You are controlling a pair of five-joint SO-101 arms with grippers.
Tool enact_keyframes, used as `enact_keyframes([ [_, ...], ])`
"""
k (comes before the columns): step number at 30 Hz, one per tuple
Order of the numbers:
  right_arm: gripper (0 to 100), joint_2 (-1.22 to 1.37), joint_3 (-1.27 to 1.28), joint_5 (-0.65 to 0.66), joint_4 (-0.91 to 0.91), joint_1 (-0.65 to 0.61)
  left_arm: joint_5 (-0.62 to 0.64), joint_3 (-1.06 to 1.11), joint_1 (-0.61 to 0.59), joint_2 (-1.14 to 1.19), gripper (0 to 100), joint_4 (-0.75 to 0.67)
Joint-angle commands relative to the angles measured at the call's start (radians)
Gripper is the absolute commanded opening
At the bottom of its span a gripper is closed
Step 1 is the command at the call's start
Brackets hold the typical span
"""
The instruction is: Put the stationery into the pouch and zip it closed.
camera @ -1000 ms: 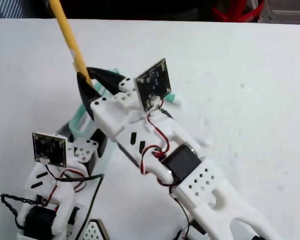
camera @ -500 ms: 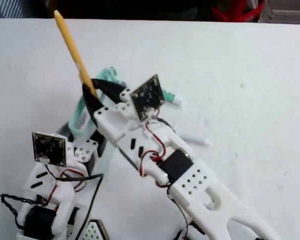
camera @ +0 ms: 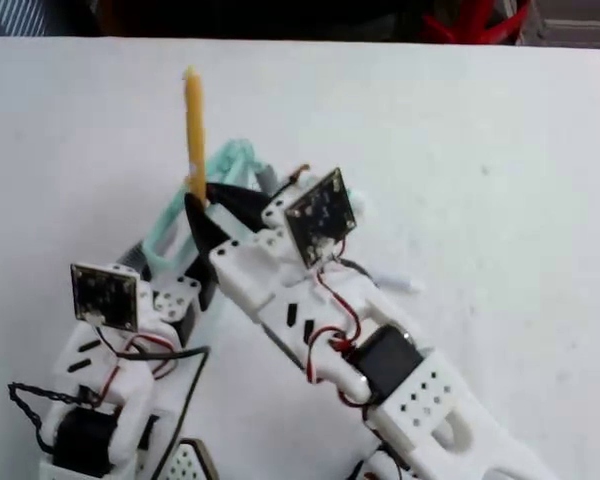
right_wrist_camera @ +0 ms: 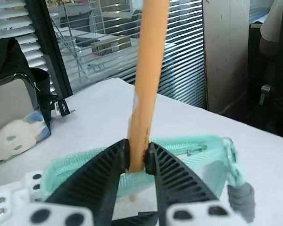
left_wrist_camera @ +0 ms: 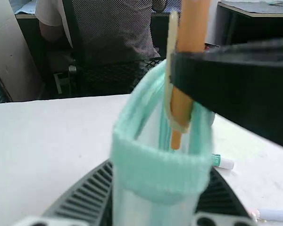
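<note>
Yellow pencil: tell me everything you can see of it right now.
The yellow pencil is a long, plain yellow-orange stick, smooth like painted wood or plastic, with a pale strip along one side of its lower part. It stands nearly upright, pinched low on its shaft between the black ribbed fingers of the right end effector, which is shut on it. Its lower end hangs inside the open mouth of the mint-green pouch; whether it touches the fabric cannot be told. Its top end is free.

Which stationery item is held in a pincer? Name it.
The yellow pencil, gripped upright by the right pincer with its lower end inside the mint pouch; the white pen and the green-and-white marker lie loose on the table.
</note>
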Motion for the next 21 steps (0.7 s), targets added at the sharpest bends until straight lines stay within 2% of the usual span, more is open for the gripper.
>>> enact_keyframes([
  [1, 1.8, -0.022, -0.011, 0.012, 0.056, 0.007, 0.008, -0.005, -0.012, 0.004, 19, -0.017],
  [5, 1.8, -0.019, -0.011, 0.02, 0.099, -0.039, 0.008, -0.005, -0.012, 0.004, 19, -0.017],
  [12, 2.2, -0.013, -0.041, 0.207, 0.127, -0.125, 0.008, -0.005, -0.012, 0.004, 19, -0.017],
  [17, 21.2, -0.012, -0.127, 0.199, 0.237, -0.127, 0.008, -0.005, -0.012, 0.004, 19, -0.017],
  [21, 18.4, -0.021, -0.166, 0.196, 0.274, -0.122, 0.008, -0.005, -0.012, 0.004, 19, -0.017],
])
